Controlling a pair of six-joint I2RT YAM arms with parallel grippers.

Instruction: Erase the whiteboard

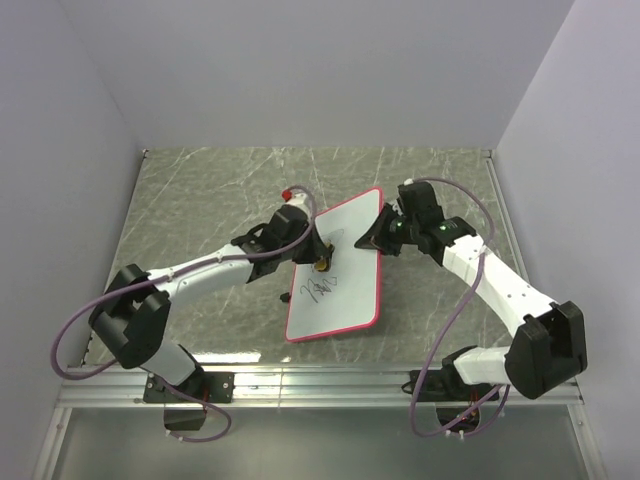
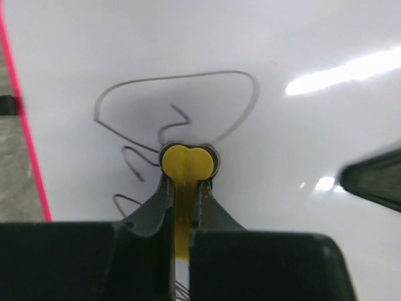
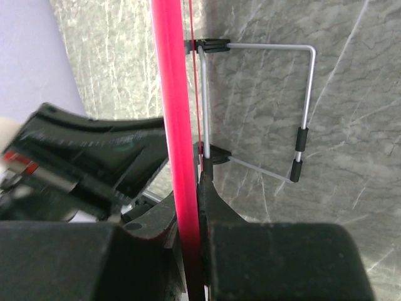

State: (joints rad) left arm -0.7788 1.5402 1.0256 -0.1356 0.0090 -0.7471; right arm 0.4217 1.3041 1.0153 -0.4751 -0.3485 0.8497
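Lying at a slant across the middle of the marble-patterned table (image 1: 200,190), the whiteboard (image 1: 350,300) has its long sides running from near centre toward the far right. Its thin pink-red rim (image 3: 172,94) is caught at the far right edge by the right gripper (image 1: 381,234), whose fingers are pressed tight on it, one on each face of the board. That edge is raised off the table.

The left gripper (image 2: 187,183) reaches in over the board's left long edge, its fingers clamped narrowly on a yellow bone-shaped eraser (image 2: 187,162), whose rounded end rests against the white surface. Dark scribbles (image 1: 322,291) cover the board just around it: a large loop and zigzags beyond the eraser's tip, and more lines nearer the front edge.

Behind the board, in the right wrist view, a thin wire stand (image 3: 304,94) is fixed to the back by black clips and juts out over the table. The left arm's dark body fills the other side of the rim there. A small red-tipped thing (image 1: 291,191) sits just beyond the left wrist; what it is cannot be told.
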